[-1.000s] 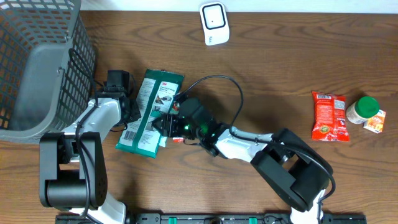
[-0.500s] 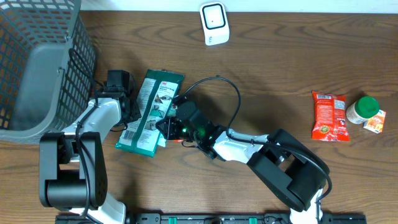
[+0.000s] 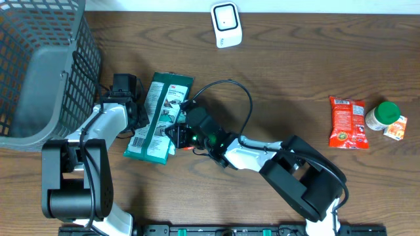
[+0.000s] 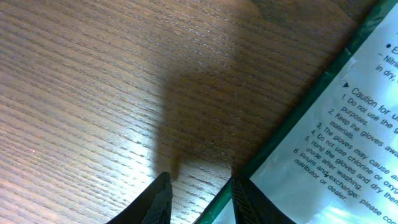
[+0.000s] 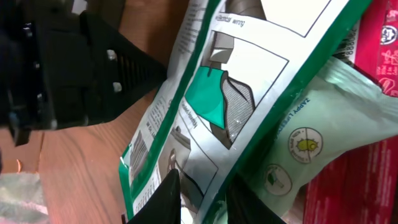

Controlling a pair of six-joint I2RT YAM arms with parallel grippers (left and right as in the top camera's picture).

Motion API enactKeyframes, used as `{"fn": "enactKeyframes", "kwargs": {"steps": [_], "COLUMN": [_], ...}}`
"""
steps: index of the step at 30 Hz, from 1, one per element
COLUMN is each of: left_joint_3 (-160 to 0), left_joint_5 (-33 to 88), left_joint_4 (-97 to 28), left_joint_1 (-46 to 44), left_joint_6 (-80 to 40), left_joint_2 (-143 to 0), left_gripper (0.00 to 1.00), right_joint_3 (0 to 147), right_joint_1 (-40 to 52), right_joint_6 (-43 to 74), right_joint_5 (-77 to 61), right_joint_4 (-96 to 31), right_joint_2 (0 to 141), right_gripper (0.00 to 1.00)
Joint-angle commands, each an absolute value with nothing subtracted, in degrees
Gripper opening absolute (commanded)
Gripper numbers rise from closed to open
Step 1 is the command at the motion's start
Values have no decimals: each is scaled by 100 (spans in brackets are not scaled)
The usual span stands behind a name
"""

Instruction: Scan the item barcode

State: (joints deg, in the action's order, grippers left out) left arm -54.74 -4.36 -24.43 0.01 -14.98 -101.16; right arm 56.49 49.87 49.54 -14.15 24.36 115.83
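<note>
Glossy green-edged flat packet point(image 3: 158, 118) on grainy wood table point(image 3: 289, 85), only the right jaws seemingly pinching its edge.

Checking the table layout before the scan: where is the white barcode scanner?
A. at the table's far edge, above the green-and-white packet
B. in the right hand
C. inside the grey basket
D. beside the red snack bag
A: the white barcode scanner stands alone at the far edge, up-right of the green-and-white packet.

White-and-black arms point(image 3: 256, 152), black fingers point(image 5: 168, 199), looping black cable point(image 3: 244, 105).
</note>
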Motion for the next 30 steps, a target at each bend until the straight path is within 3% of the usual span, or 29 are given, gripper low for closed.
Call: {"fn": "enactKeyframes", "kwargs": {"steps": [1, 5, 8, 12, 16, 22, 25, 30], "left_joint_3": [-5461, -5461, -5461, -5465, -5465, -5465, -5465, -5465], "left_joint_5": [-209, -204, -193, -196, -196, -198, -196, -191], "left_joint_4": [-2471, -2467, -2456, -2451, -2502, -2794, -2821, -2825], "left_joint_1": [21, 21, 21, 21, 21, 21, 21, 21], "left_joint_6": [-1468, -1470, -1468, -1463, -1310, -1313, -1315, -1321], "left_joint_2": [-10180, -10180, -10180, -10132, -9773, -8976, -8871, -8873], "left_gripper": [34, 34, 34, 34, 43, 49, 52, 53], "right_joint_3": [5655, 5655, 5655, 5655, 5655, 5655, 5655, 5655], "right_joint_1": [5041, 5043, 5068, 5050, 4814, 4276, 3787, 2941], "right_joint_6": [5098, 5096, 5046, 4751, 4399, 3542, 2939, 2268], "right_joint_5": [-1358, -1584, -1588, -1603, -2091, -2429, -2451, -2451], "right_joint_4": [2622, 2967, 2982, 3177, 2956, 1103, -609, -2370], "right_joint_2": [11821, 11821, 11821, 11780, 11308, 10005, 9048, 8429], "right_gripper": [22, 24, 1, 1, 1, 1, 1, 1]}}
